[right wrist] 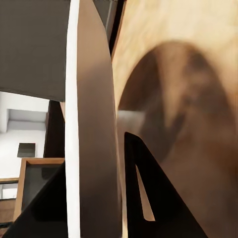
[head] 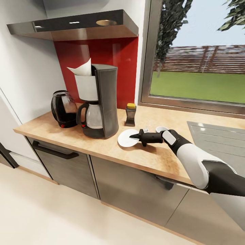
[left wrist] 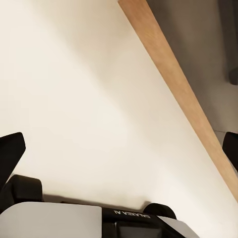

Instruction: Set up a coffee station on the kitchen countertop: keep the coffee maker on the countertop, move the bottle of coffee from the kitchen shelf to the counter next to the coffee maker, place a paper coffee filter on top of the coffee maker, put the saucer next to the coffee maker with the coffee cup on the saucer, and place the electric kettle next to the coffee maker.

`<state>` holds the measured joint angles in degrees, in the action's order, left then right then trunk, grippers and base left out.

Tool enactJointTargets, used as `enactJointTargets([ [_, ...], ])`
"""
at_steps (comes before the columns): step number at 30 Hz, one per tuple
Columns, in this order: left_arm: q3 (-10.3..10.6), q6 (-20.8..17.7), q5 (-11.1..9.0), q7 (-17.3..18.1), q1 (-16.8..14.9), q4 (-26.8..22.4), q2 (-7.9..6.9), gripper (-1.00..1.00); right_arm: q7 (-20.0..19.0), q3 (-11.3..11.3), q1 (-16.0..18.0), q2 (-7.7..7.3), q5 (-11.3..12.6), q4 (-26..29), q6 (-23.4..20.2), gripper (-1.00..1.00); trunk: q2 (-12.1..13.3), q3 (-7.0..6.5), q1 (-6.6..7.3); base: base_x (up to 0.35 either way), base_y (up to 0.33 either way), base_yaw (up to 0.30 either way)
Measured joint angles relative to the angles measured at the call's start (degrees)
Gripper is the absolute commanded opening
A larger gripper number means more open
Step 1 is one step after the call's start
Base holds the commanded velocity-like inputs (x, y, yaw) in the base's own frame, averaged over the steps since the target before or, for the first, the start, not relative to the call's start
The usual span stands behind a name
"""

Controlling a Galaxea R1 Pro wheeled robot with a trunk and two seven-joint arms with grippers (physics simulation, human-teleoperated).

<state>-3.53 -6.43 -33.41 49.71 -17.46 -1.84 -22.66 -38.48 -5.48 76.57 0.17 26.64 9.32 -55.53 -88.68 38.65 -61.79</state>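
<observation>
Here, in the head view, the coffee maker (head: 100, 100) stands on the desk (head: 149, 156) with the paper coffee filter (head: 82, 69) poking out of its white basket; the electric kettle (head: 64, 109) sits just beside it toward the wall, and the bottle of coffee (head: 130, 114) stands near it on the window side; the saucer (head: 127, 137) is held tilted over the desk in front of that bottle, close to the machine; the right tool (head: 133, 136) reaches over the saucer's near rim, its fingers seeming closed on the rim, though the grip itself is hard to make out; a small white shape behind the wrist may be the coffee cup (head: 162, 129), mostly hidden.

In the left wrist view, the left tool (left wrist: 119, 148) hangs with fingers wide apart over pale floor, a strip of the desk edge (left wrist: 183, 99) crossing the corner; it holds nothing.

In the right wrist view, the saucer's white rim (right wrist: 74, 124) runs edge-on between the dark fingers (right wrist: 148, 198), the wood-grain desk behind; so the right tool looks clamped on the saucer.

The risk, as I judge it: releasing with the plate tilted could let it slide or clatter, and a careless pull-back of the wrist could knock the cup or the bottle.
</observation>
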Motion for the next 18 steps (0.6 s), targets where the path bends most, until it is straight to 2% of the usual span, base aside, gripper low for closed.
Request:
enactJointTargets([
  [11,0.0,0.0,0.02,0.0,0.0,0.0,0.0,1.0,-0.09,0.36,0.0,-0.01,-0.71,0.38,0.39,-1.0,0.0,0.0,0.0,0.0,0.0,0.0],
  [12,0.0,0.0,0.0,0.0,0.0,0.0,0.0,1.0,-0.11,0.36,-0.01,-0.01,-0.74,0.39,0.45,1.0,0.0,0.0,0.0,0.0,0.0,0.0],
  [18,-0.01,0.0,0.02,0.0,0.0,-0.01,0.0,1.0,-0.25,0.35,0.01,-0.02,-1.08,0.43,0.75,1.0,0.0,0.0,0.0,0.0,0.0,0.0],
])
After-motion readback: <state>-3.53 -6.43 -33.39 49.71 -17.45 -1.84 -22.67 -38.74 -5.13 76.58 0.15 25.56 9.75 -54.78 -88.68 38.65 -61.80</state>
